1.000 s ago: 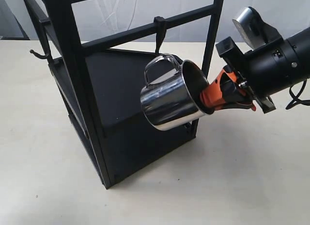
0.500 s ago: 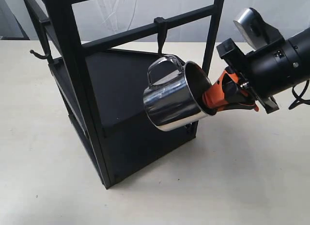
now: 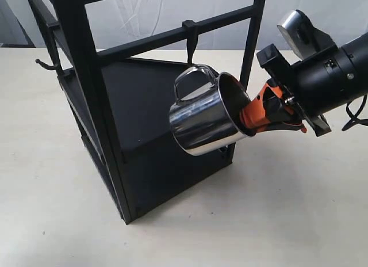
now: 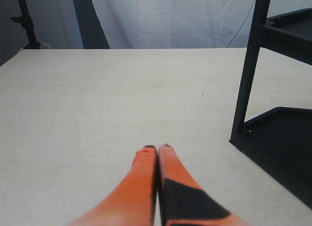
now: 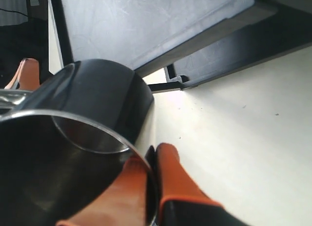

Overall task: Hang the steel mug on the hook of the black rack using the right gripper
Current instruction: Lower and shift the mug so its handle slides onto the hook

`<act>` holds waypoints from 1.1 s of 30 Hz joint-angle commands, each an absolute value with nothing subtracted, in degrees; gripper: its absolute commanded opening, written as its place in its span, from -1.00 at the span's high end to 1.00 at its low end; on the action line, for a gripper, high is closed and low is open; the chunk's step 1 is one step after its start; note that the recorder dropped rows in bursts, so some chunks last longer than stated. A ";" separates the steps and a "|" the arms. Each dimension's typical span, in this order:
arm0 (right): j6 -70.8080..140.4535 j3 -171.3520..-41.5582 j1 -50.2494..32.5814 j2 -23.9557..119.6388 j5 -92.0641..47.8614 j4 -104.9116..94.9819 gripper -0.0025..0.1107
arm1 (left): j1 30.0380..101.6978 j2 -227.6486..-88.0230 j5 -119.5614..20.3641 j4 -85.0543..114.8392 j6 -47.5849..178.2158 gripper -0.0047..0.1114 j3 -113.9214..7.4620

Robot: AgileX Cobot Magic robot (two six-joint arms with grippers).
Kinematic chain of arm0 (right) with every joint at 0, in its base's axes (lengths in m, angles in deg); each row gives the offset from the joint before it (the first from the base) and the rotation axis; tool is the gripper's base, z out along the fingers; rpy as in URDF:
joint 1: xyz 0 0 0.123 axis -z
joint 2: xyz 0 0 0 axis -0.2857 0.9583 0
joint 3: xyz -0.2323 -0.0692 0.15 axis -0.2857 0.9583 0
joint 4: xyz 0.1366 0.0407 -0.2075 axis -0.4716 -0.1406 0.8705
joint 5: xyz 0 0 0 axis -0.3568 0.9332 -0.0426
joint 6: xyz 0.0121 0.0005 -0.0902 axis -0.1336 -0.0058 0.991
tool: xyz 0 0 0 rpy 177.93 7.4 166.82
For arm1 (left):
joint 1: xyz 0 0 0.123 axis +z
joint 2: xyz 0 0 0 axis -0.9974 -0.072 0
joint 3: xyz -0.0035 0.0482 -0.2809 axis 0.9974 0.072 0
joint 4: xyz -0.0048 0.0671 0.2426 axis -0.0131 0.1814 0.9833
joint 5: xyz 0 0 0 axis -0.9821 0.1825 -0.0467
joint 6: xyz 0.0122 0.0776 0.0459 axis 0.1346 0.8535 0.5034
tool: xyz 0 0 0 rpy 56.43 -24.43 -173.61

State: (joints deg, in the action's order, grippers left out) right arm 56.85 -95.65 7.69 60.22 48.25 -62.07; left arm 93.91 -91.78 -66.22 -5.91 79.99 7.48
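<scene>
The steel mug [image 3: 202,120] hangs in the air, tilted on its side, its mouth toward my right gripper [image 3: 253,118]. That gripper is shut on the mug's wall, one orange finger inside, one outside [image 5: 168,172]. The mug's looped handle [image 3: 190,78] points up, just below the short black peg hook [image 3: 190,39] clipped to the black rack's [image 3: 86,77] upper crossbar. Whether handle and hook touch is unclear. In the right wrist view the mug [image 5: 73,153] fills one side. My left gripper [image 4: 157,149] is shut with nothing in it, low over the table beside a rack post [image 4: 248,75].
A thin curved hook [image 3: 47,64] sticks out at the rack's far left side. The rack's flat black shelf [image 3: 144,100] lies behind the mug. Pale tabletop [image 3: 276,209] spreads around the rack. A white curtain hangs at the back.
The right gripper has held the mug almost still, keeping the handle just under the peg hook. Over the last half second it barely moved.
</scene>
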 commanded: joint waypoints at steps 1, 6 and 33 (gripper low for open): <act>57.02 -95.56 7.95 60.32 47.86 -60.85 0.97 | 93.69 -91.36 -65.42 -6.50 80.07 0.89 7.46; 56.60 -95.56 7.95 60.32 47.86 -60.87 0.97 | 93.69 -91.36 -65.42 -6.50 80.07 0.89 7.46; 48.48 -95.56 7.95 60.32 47.86 -65.72 0.97 | 93.69 -91.36 -65.53 -6.59 80.07 0.89 7.46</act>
